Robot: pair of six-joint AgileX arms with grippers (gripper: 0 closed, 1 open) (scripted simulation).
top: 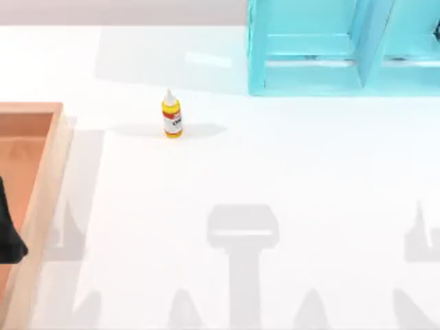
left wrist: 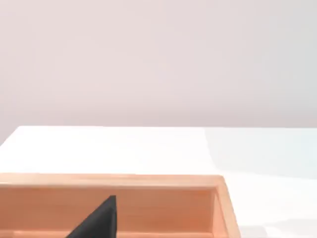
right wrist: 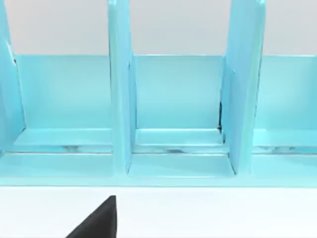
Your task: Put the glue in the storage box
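The glue (top: pixel 172 115), a small yellow bottle with a white pointed cap and a red-and-white label, stands upright on the white table, left of centre and towards the back. The storage box (top: pixel 58 158), shallow orange-brown wood with lighter rims, lies at the table's left edge; the left wrist view looks over its far rim (left wrist: pixel 114 179). A black part of my left gripper (top: pixel 8 234) hangs over the box, well left of and nearer than the glue, and shows again at the left wrist view's lower edge (left wrist: pixel 99 222). A black part of my right gripper (right wrist: pixel 99 222) faces the shelf.
A cyan-blue shelf unit (top: pixel 323 55) with upright dividers stands at the back right; the right wrist view shows its compartments (right wrist: pixel 178 99) close ahead. Arm shadows fall on the white table between the glue and the front edge.
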